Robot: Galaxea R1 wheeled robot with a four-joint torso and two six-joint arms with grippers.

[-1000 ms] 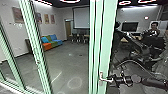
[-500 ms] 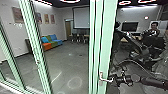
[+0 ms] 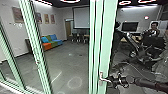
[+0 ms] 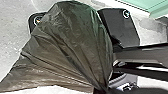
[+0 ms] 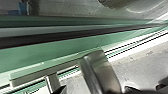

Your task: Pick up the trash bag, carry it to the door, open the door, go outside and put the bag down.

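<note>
In the left wrist view, a big brownish-black plastic trash bag (image 4: pixel 72 42), gripped at its gathered neck by the left pincer (image 4: pixel 101 90). In the head view, by contrast, the right pincer (image 3: pixel 120 81) at the lever end of a silver metal door handle (image 3: pixel 101 76), with no telling from here whether open or closed. In the right wrist view, the same handle from close by, broad and shiny. For edges, in the head view, the tall pale green metal door frame (image 3: pixel 108 37) bearing the handle, and well apart from it a slanting pale green post (image 3: pixel 36 37). Between them, a wide stretch of smooth grey floor (image 3: pixel 65 60) reaching back towards a low sofa (image 3: pixel 51 42) in blue, green and orange. Along the green frame in the right wrist view, a long black strip (image 5: pixel 62 37). As for the bag, thin and slightly glossy, full and rounded at the body, with creases fanning out from the neck, right in front of the robot's dark base
</note>
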